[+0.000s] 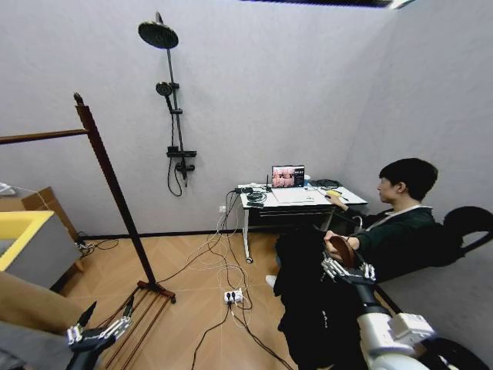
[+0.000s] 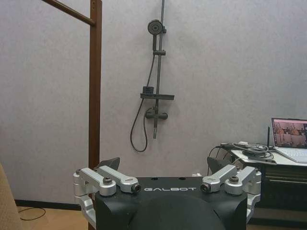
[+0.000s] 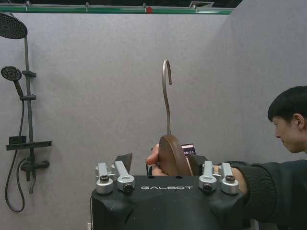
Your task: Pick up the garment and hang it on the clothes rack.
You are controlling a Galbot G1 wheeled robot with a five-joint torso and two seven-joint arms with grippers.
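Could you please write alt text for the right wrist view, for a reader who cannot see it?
A person's hand holds a wooden hanger between the open fingers of the right gripper, its metal hook upright against a grey wall. A shower fixture is mounted on that wall.

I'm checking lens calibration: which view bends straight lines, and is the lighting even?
Head view: wide-angle distortion, the clothes rack post leans steeply; the garment is a flat black mass. Left wrist view: the same post stands straight. Right wrist view: even light, no marked shadow behind the hanger hook.
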